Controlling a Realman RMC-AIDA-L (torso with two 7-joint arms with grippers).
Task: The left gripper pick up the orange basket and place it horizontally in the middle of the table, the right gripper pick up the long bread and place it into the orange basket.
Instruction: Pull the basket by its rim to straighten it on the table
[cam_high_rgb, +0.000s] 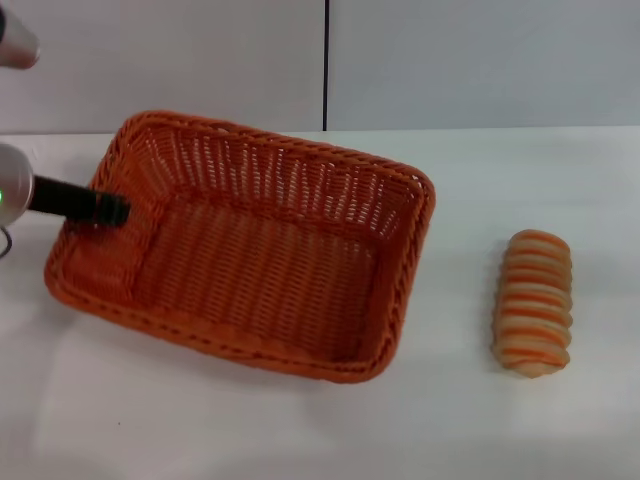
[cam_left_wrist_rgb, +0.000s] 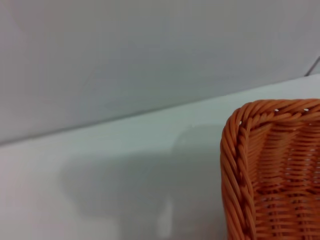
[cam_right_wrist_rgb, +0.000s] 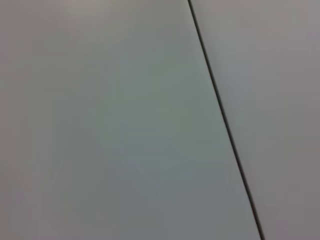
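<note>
The orange basket (cam_high_rgb: 250, 250) rests on the white table (cam_high_rgb: 470, 420), left of centre and turned a little askew. My left gripper (cam_high_rgb: 108, 208), a black claw on a white arm with a green light, reaches in from the left across the basket's left rim. One corner of the basket (cam_left_wrist_rgb: 270, 170) fills the edge of the left wrist view. The long bread (cam_high_rgb: 535, 300), tan with orange stripes, lies on the table to the right of the basket, well apart from it. My right gripper is out of view.
A pale wall with a dark vertical seam (cam_high_rgb: 326, 60) stands behind the table. The right wrist view holds only that wall and its seam (cam_right_wrist_rgb: 225, 120). Bare tabletop lies in front of the basket and around the bread.
</note>
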